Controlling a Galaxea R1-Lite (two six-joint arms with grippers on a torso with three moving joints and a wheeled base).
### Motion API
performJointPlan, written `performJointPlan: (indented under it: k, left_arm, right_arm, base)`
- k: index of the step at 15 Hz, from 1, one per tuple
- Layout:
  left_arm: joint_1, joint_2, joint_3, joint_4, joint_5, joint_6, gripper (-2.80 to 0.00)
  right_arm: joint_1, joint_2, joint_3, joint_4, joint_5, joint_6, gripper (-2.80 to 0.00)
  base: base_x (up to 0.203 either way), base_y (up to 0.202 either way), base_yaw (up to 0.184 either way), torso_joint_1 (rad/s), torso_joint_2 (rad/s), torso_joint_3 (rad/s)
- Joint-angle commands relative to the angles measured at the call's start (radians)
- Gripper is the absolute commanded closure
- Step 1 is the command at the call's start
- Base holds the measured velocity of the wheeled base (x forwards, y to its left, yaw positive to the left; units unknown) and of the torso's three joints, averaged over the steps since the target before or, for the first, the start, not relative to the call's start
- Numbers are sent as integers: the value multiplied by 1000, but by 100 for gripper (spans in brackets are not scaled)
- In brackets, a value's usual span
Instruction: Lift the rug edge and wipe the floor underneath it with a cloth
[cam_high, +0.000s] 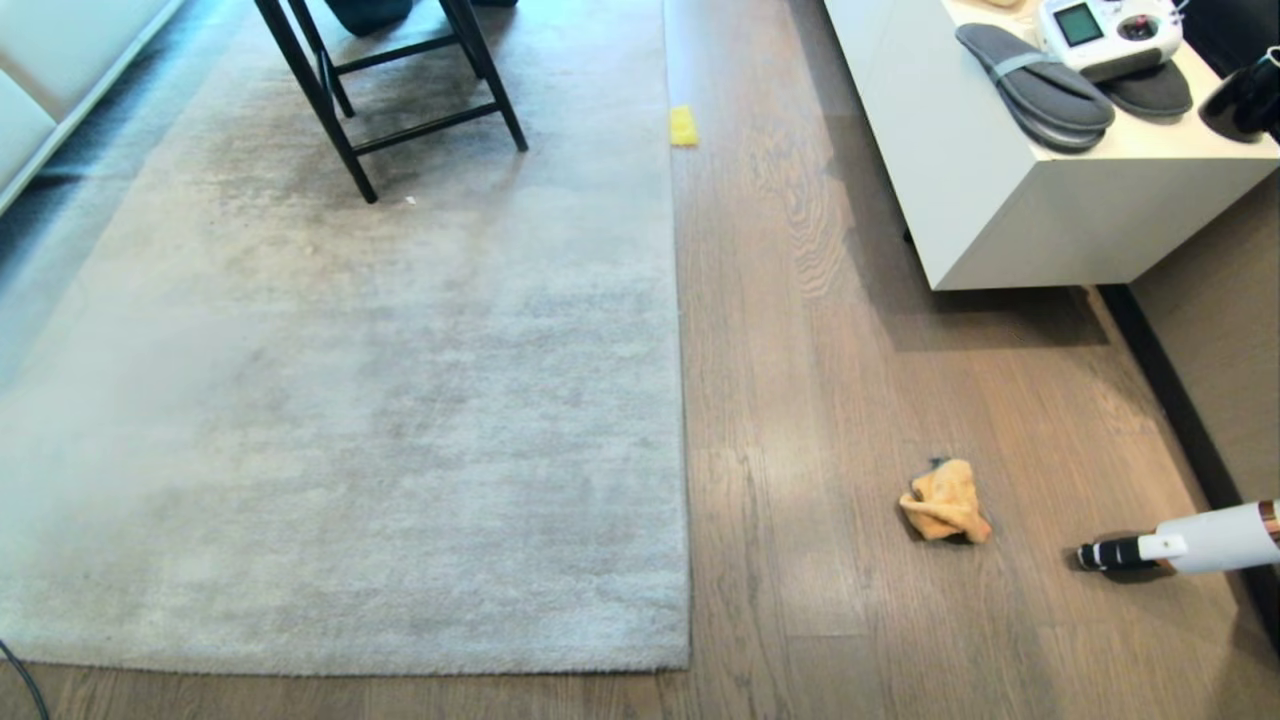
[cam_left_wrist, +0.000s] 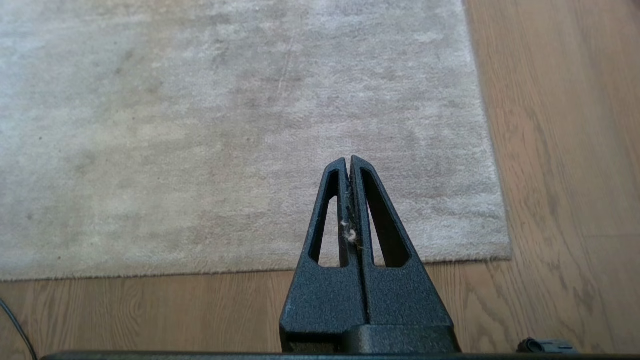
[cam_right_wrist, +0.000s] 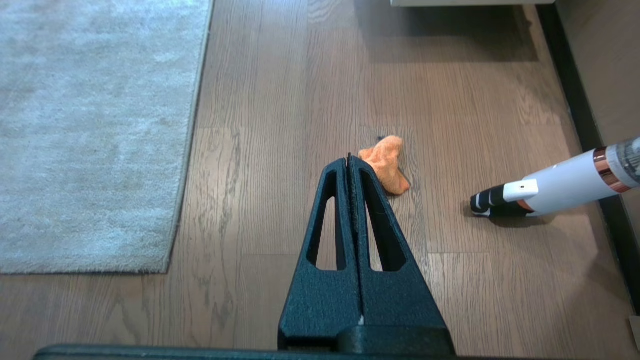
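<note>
The pale grey rug lies flat, and its long rug edge (cam_high: 682, 400) runs straight beside the brown plank floor (cam_high: 800, 400). The crumpled orange cloth (cam_high: 945, 503) rests on the floor to the right of the rug. Neither arm shows in the head view. My left gripper (cam_left_wrist: 349, 160) is shut and empty apart from a bit of lint, hanging above the rug's near corner by the rug edge (cam_left_wrist: 482, 125). My right gripper (cam_right_wrist: 348, 159) is shut and empty over the bare floor (cam_right_wrist: 260, 200). The cloth (cam_right_wrist: 387, 162) lies just beyond its tips, apart from them.
A white handheld vacuum (cam_high: 1190, 543) lies on the floor right of the cloth. A white cabinet (cam_high: 1000, 200) with grey slippers (cam_high: 1035, 85) stands at the back right. Black stool legs (cam_high: 400, 90) stand on the rug. A small yellow block (cam_high: 684, 126) sits by the far rug edge.
</note>
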Motion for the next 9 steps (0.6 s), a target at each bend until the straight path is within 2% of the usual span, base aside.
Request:
performJointPlan:
  k: [1, 9]
  left_arm:
    - [0, 1, 0, -1, 0, 2, 0]
    - [0, 1, 0, -1, 0, 0, 0]
  right_arm:
    - [0, 2, 0, -1, 0, 0, 0]
    - [0, 2, 0, -1, 0, 0, 0]
  base:
    - [0, 0, 0, -1, 1, 197]
    - [0, 0, 0, 1, 2, 202]
